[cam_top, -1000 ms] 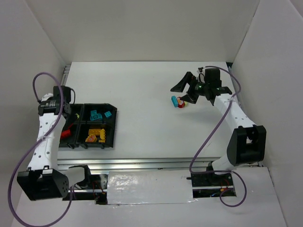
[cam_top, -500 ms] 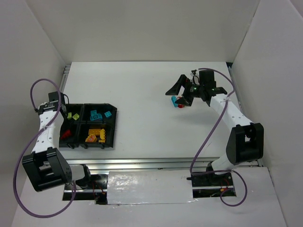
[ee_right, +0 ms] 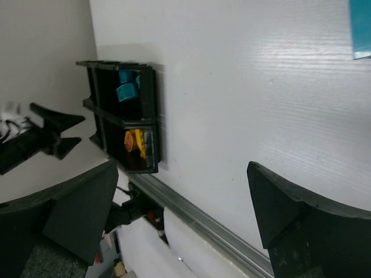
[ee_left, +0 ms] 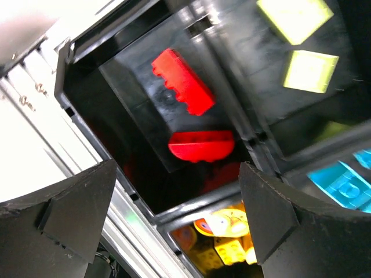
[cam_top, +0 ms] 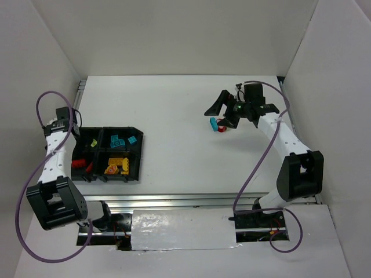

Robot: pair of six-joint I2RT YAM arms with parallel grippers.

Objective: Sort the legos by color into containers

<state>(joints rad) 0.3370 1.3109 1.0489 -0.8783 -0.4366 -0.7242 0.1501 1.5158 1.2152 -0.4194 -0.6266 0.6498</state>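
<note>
L claw (ee_left: 178, 168) open over near-left bin (ee_left: 136, 78) w/ two red legos (ee_left: 182, 81). R claw (cam_top: 223, 113) open too, near cyan lego (cam_top: 214, 123), far right.

1. The slim white left arm (cam_top: 54, 159) and slim white right arm (cam_top: 281, 133) have bulky black joint housings.
2. A thin purple cable (cam_top: 253, 169) loops beside each.
3. The left gripper (ee_left: 178, 168) and right gripper (ee_right: 182, 165) carry matte black wedge-shaped fingers (ee_left: 64, 202).

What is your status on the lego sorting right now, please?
Left gripper open over tray, two red bricks in red compartment. Right gripper open by cyan brick and loose red brick on table. Nothing in the way.
</note>
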